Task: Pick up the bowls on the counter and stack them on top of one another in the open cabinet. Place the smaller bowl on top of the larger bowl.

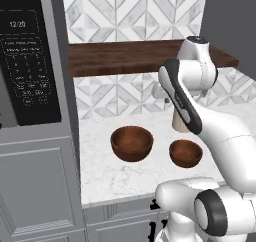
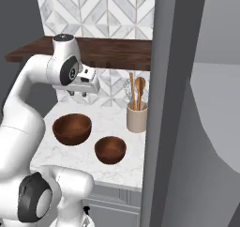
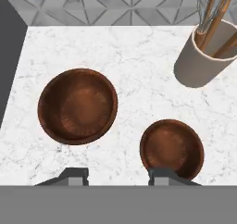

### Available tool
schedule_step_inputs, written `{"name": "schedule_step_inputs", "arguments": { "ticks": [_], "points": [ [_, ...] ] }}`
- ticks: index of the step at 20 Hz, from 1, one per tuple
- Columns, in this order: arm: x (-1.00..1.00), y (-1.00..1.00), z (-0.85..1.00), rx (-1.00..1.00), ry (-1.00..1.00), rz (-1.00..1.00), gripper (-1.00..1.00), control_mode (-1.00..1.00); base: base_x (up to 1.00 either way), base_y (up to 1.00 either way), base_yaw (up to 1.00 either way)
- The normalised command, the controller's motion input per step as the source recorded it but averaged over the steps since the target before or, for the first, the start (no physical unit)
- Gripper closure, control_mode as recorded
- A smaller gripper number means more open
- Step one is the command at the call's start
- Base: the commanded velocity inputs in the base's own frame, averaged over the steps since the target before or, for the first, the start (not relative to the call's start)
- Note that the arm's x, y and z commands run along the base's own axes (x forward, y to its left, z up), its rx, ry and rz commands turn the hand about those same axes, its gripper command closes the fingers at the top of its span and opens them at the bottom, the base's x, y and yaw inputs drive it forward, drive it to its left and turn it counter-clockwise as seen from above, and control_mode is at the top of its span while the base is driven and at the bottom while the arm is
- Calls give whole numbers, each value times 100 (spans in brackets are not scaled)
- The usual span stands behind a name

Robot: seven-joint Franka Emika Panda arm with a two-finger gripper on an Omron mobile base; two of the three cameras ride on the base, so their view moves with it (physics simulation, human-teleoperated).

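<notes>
**Hovering above two wooden bowls on the marble counter**

Resting side by side on the white marble counter with faint grey veining [image 1: 115,173] are the two round, dark reddish-brown wooden bowls, apart from each other and both upright and empty. The larger bowl, wide, deep and thick-walled [image 1: 131,143], sits to the left in the left base view; the smaller bowl, shallower and narrower [image 1: 186,152], sits to its right and a little nearer the counter's front edge. Behind the smaller one, near the tiled wall, stands a beige cylindrical utensil crock holding wooden spoons and a whisk [image 2: 137,117].

The white arm's two-finger gripper [image 3: 118,177] hangs well above the counter, looking straight down. Its dark fingertips stand apart with nothing between them; in the hand view the right fingertip [image 3: 166,176] overlaps the smaller bowl's near rim, while the left one lies over bare marble.

Above the counter runs the long dark brown wood-grain shelf of the open cabinet [image 1: 120,57], backed by grey-and-white geometric tile [image 1: 125,11]. A black microwave panel [image 1: 27,61] fills the left side of the left base view.
</notes>
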Motion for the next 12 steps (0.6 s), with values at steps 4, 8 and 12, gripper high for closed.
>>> {"name": "schedule_step_inputs", "arguments": {
  "ticks": [4, 8, 12],
  "points": [
    [-50, -56, -41, 9, -1, -14, -100, -100, 0, 0, 0],
    [-66, -100, -92, 18, 0, -34, -100, -100, 0, 0, 0],
    [-18, -100, -100, 10, 2, -35, -100, -100, 0, 0, 0]
  ]
}}
